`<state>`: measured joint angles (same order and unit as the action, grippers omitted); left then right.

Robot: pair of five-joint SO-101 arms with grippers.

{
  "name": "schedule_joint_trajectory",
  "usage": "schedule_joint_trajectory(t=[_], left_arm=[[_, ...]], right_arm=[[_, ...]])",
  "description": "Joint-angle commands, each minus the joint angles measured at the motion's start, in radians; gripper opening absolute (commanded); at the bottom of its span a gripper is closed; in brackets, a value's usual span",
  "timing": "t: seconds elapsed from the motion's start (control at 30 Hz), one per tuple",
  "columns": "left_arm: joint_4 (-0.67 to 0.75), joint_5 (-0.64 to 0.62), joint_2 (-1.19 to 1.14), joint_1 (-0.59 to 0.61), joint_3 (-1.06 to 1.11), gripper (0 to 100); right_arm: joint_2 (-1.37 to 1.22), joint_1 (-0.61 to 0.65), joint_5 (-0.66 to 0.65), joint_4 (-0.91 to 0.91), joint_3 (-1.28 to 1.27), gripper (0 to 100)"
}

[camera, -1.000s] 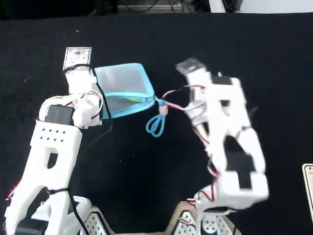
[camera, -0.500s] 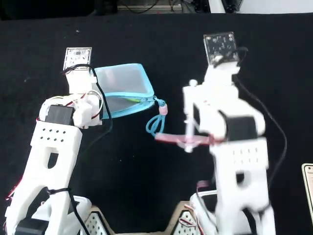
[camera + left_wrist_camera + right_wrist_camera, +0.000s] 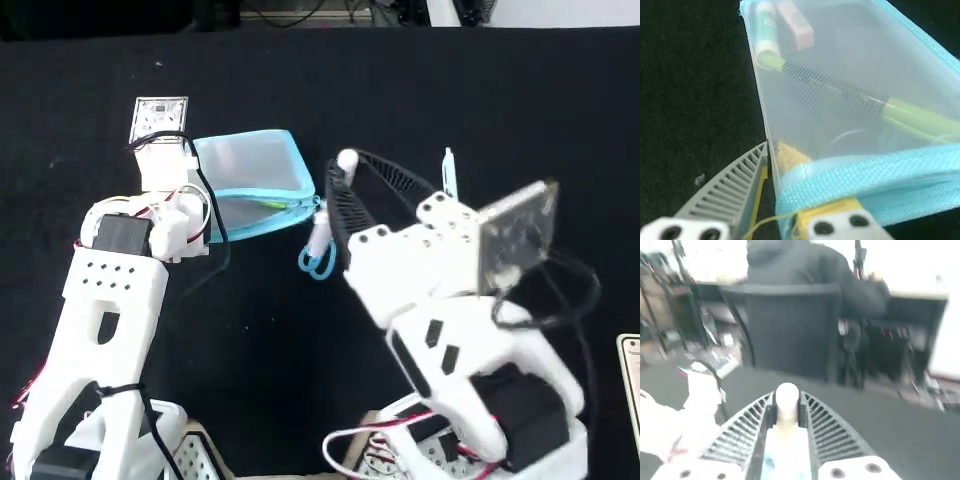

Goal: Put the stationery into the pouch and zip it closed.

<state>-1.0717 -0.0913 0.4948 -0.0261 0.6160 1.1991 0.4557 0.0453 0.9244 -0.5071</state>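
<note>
Translucent mesh pouch with light-blue trim (image 3: pixel 255 172) is lying on the black table (image 3: pixel 500 80), at ten o'clock from centre.
Left gripper (image 3: pixel 771 155) is clamping the pouch's nine-o'clock end; right gripper (image 3: pixel 342 175), at the pouch's three o'clock, is pinching a white round-tipped stick (image 3: pixel 787 395).

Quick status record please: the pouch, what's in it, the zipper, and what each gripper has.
pouch: blue mesh, mouth looks unzipped
inside: glue stick, pink eraser, green pen
zipper pull: blue loop at the pouch's free end
left gripper: shut on the pouch's edge
right gripper: shut on a white stick, near the zipper end of the pouch
</note>
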Motion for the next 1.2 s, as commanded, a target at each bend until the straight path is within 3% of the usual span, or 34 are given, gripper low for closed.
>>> schedule_joint_trajectory(t=[0.0,0.2,0.57,0.83,1.17], left_arm=[[0.002,-0.014,-0.012,-0.002,0.035,3],[0.002,-0.014,-0.014,-0.002,0.036,3],[0.002,-0.014,-0.014,-0.002,0.036,3],[0.002,-0.014,-0.014,-0.002,0.036,3],[0.002,-0.014,-0.015,-0.002,0.036,3]], right_arm=[[0.054,0.046,0.000,-0.180,-0.104,3.6],[0.148,0.114,-0.002,-0.425,-0.361,3.6],[0.259,0.115,-0.002,-0.927,-0.782,3.5],[0.266,0.115,-0.002,-1.040,-0.970,3.5],[0.266,0.121,-0.002,-1.034,-1.066,3.5]])
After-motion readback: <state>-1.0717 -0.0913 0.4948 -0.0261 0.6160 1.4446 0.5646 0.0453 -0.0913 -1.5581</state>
